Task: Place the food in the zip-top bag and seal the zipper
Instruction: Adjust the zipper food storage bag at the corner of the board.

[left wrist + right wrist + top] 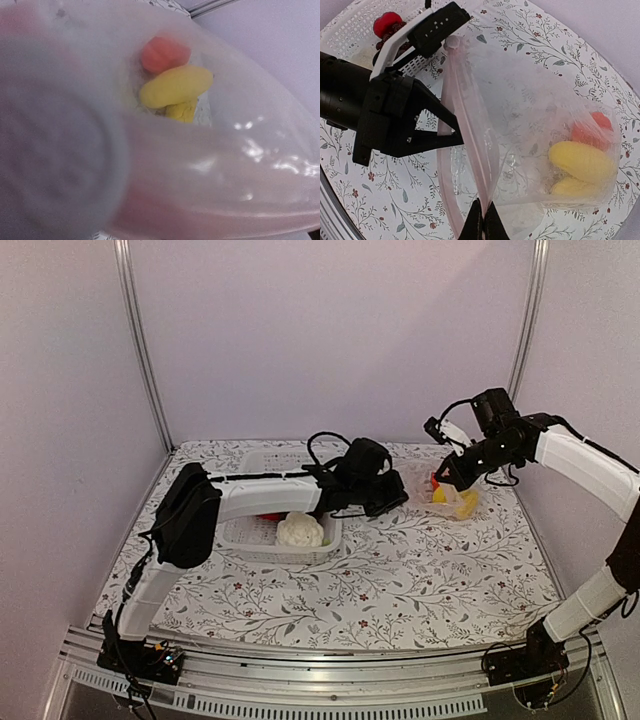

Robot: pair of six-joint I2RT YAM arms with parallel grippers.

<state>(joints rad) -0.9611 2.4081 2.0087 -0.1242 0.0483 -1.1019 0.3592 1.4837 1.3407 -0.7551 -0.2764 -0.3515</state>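
The right claw [482, 227] is pinching together on the thin, faintly pinkish press-seal zipper [470, 125] at the near end of the clear, crinkly zip-top bag [535, 100], and the strip is running straight away from its tips. The left claw [460, 77] is reaching in from the opposite side with its 2 jaws shut together at the bag's mouth edge.

The bag is resting on the flower-patterned table [400, 580], spreading out to the side of the right claw, away from the left claw. In its far corner 3 toy pieces are lying bunched together: a smooth, oblong yellow piece, an orange-red rounded piece [590, 132] touching it on the far side, and a smaller yellow piece [567, 186] on the near side.

Behind the left claw, under its arm, the white slotted plastic basket [350, 30] is holding a bumpy red fruit [387, 21] and a white cauliflower [300, 530]. The left wrist camera is pressing so close to the bag that its own jaws are blurring out of recognition.
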